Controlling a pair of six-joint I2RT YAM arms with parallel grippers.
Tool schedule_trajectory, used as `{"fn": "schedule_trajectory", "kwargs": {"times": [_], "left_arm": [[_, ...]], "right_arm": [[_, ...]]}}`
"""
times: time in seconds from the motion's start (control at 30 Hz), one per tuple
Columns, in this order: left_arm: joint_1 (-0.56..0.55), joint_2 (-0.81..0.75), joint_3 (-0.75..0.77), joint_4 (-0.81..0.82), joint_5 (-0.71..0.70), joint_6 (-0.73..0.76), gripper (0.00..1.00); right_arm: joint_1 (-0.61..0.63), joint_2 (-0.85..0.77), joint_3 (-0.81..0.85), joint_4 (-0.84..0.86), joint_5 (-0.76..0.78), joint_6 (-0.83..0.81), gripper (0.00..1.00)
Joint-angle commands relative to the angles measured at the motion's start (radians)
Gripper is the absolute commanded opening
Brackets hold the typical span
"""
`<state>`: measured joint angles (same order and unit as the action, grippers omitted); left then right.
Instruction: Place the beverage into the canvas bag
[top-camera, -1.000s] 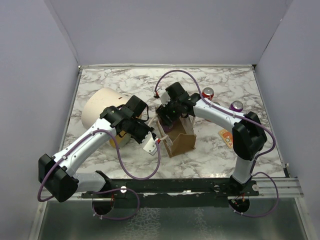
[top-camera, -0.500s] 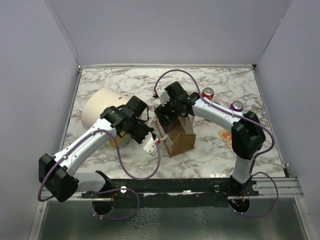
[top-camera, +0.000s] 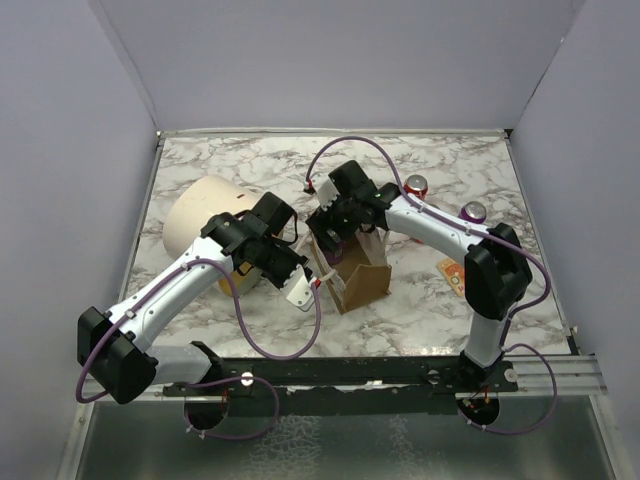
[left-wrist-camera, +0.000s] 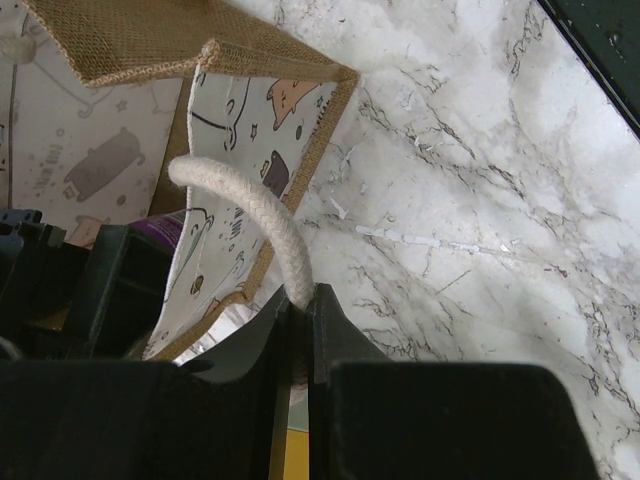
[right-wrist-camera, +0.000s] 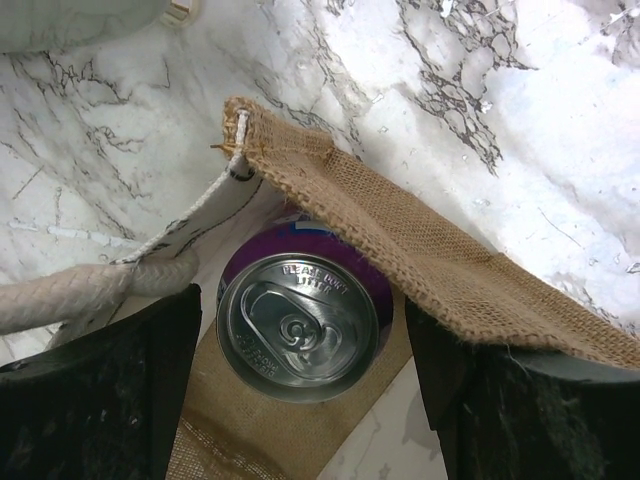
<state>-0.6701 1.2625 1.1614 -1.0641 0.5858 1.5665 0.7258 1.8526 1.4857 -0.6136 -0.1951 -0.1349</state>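
Note:
The canvas bag (top-camera: 362, 278) stands open at mid-table, tan with a white printed lining. My left gripper (top-camera: 304, 291) is shut on one cream rope handle (left-wrist-camera: 268, 215) and holds the bag's near-left side out; in the left wrist view the gripper (left-wrist-camera: 300, 300) pinches the rope between its jaws. My right gripper (top-camera: 335, 237) hovers over the bag's mouth. In the right wrist view it (right-wrist-camera: 300, 370) is open, its fingers standing apart on either side of a purple can (right-wrist-camera: 298, 325). The can stands upright inside the bag (right-wrist-camera: 420, 250), touching neither finger.
A large cream cylinder (top-camera: 205, 215) lies on its side behind my left arm. A red can (top-camera: 416, 186) and a purple can (top-camera: 473, 211) stand at the back right. An orange card (top-camera: 453, 274) lies right of the bag.
My right gripper has opened wider over the bag's mouth. The left gripper keeps its hold on the handle and has not moved.

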Motion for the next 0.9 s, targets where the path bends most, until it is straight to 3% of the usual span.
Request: {"fn": "schedule_trajectory", "kwargs": {"times": [0.0,0.7,0.87], "left_arm": [[-0.005,-0.005,-0.015,-0.012,-0.003,0.023,0.0],[0.003,-0.006,-0.013,0.0,0.003,-0.004,0.0],[0.004,-0.006,-0.008,0.039,0.01,-0.091,0.0]], "right_arm": [[0.005,-0.066,0.034,0.019,0.02,-0.022,0.82],[0.003,-0.283,0.139,0.02,0.105,-0.119,0.82],[-0.074,-0.404,0.09,0.029,0.13,-0.14,0.82]]}}
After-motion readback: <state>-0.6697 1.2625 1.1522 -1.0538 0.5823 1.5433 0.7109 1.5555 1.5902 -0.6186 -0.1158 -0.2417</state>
